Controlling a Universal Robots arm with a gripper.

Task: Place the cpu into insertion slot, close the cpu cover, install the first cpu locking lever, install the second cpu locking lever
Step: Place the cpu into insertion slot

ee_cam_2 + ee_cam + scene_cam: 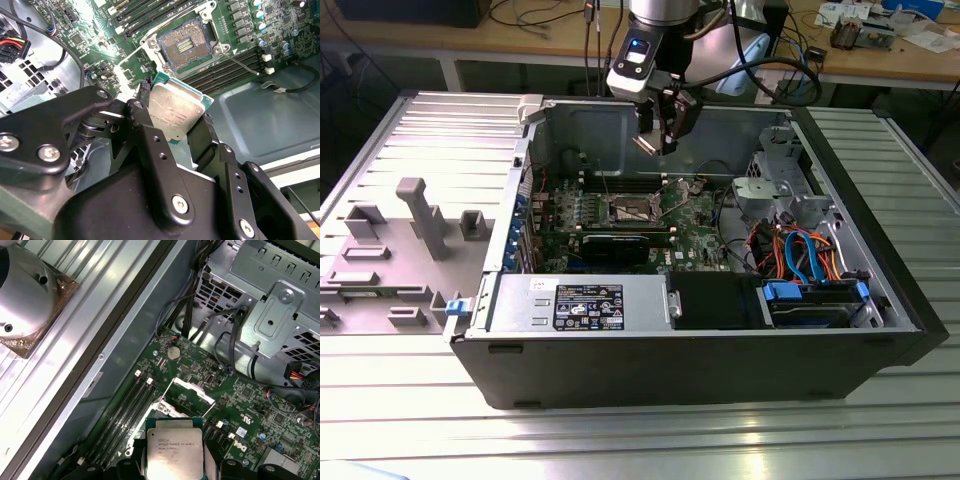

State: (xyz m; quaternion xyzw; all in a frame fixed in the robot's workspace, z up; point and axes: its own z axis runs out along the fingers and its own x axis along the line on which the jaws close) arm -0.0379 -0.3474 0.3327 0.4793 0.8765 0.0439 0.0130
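Observation:
The cpu [176, 111], a flat square chip with a silvery-grey top and green rim, sits between the black fingers [145, 125] of my gripper [175, 116], which is shut on it. It shows the same way in the first wrist view, cpu [174, 450] between the fingertips of my gripper [174, 467]. In the exterior view my gripper [662, 135] hangs above the open computer case, over the motherboard's back part. The insertion slot [184, 46] lies uncovered, its contact field bare. The cpu cover [191, 391] stands raised beside it. A thin locking lever [241, 63] sticks out loose.
A long black card [620, 243] lies in front of the socket [630, 208]. A power supply [582, 302] fills the case's front, and a metal drive cage [775, 170] with coloured cables [800, 250] stands at the exterior view's right. The case's back wall [590, 125] rises behind my gripper.

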